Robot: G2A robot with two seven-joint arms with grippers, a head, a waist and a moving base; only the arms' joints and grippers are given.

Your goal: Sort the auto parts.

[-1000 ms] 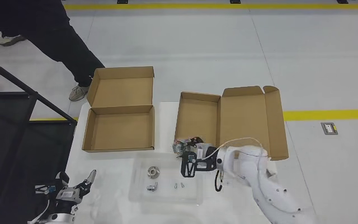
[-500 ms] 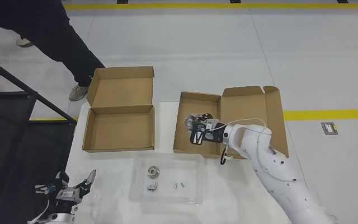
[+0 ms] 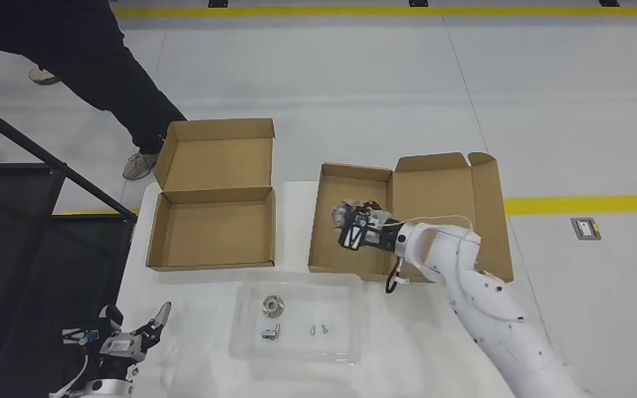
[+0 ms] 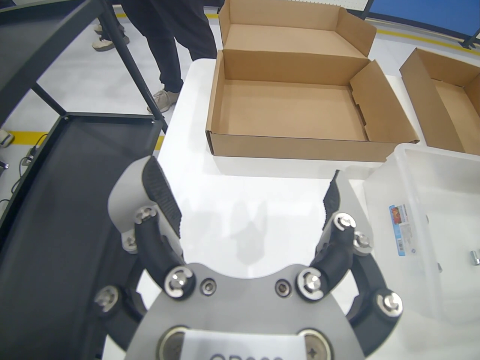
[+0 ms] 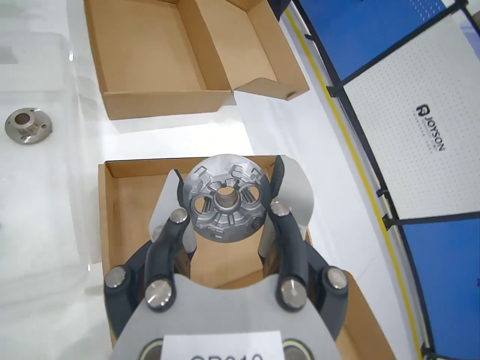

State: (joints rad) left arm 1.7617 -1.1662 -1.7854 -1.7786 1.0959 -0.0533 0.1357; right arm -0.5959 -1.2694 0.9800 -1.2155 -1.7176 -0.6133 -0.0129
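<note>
My right gripper [image 5: 227, 185] [image 3: 348, 221] is shut on a round grey metal disc part [image 5: 227, 198] with cut-outs and a centre hub, held above the right cardboard box [image 3: 348, 214] [image 5: 123, 204]. A clear plastic bin [image 3: 299, 320] at the front holds a small round flange [image 3: 271, 303] [image 5: 28, 126], a small metal fitting [image 3: 271, 331] and two little bolts [image 3: 318, 328]. My left gripper [image 4: 247, 192] [image 3: 139, 328] hangs open with nothing between its fingers at the table's front left corner, beside the bin [image 4: 423, 204].
A second open cardboard box [image 3: 211, 227] [image 4: 292, 110] [image 5: 150, 50] lies at the back left with nothing inside. A black metal rack [image 3: 50, 259] [image 4: 56, 159] stands off the table's left side. A person stands beyond the table's far left corner.
My right gripper carried the disc part from the bin's back edge up over the right box, then shifted slightly farther back. The left arm has not moved.
</note>
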